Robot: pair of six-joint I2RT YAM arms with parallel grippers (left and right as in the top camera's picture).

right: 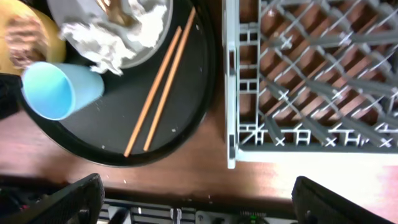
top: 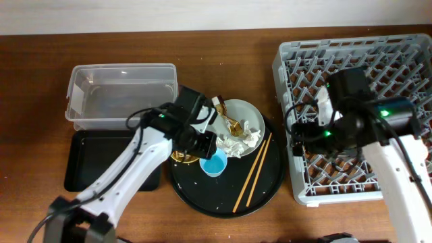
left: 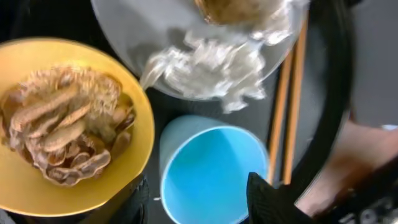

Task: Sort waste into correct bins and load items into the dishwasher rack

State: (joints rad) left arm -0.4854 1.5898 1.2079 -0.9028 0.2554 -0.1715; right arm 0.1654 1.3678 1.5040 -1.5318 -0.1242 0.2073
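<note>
Risk: left gripper [left: 202, 202], jaws half open just above the light blue cup [left: 211, 174] on the round black tray [top: 209, 196], could tip it against the yellow bowl [left: 37, 186] of food scraps [left: 62, 137]; right gripper [right: 199, 202] hangs wide, empty.

The overhead view looks down at a slant on the whole table [top: 223, 40] from well above. It has the dishwasher rack [top: 286, 74] at 3 o'clock and the round black tray [top: 202, 196] near centre. The left wrist view hangs very close over that tray, facing down, with the light blue cup [left: 208, 180] filling its 6 o'clock. The right wrist view sits higher, facing down across the tray's rim, with the rack's corner at 5 o'clock. All three share the cup and the chopsticks [right: 166, 87].
</note>
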